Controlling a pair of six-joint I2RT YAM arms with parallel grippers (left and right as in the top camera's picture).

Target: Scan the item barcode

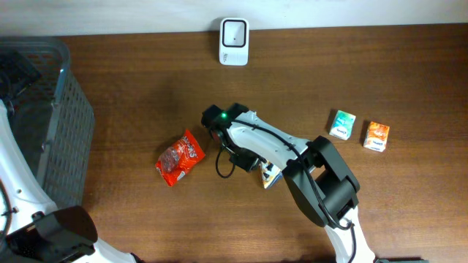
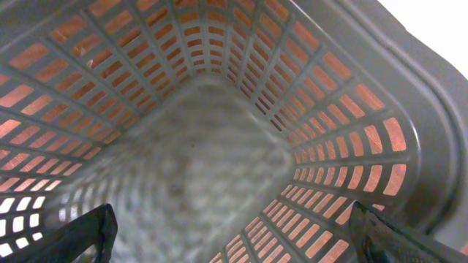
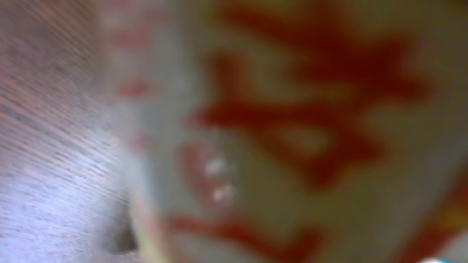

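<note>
**Item under task.** A small packet [image 1: 269, 176] shows just right of the desk's [image 1: 131, 80] centre, on the near side. It is mostly covered by the right arm [image 1: 278, 146]. Only a sliver with white, yellow and blue print is exposed, so its long axis and heading cannot be determined from overhead. It is well apart from the scanner [image 1: 234, 42], a white unit with a dark window at the far edge.

**Markings.** The right wrist view is filled by a white surface with bold red marks, too blurred to read. No legible writing on any other object.

**Right tool** [image 1: 257, 168]. Closed down to almost nothing. Its fingers appear in no view, so a hold on the small packet cannot be confirmed.

**Left tool** [image 2: 238, 237]. Spread fully wide, one fingertip at each lower corner of the left wrist view, with nothing between them. It looks into the grey slatted basket [image 2: 329, 109].

**Seen only overhead.**
- A red snack packet [image 1: 180, 157] lies left of centre, its long axis running diagonally from near-left to far-right.
- A green-and-white packet [image 1: 342, 124] and an orange packet [image 1: 376, 136] lie side by side on the right.
</note>
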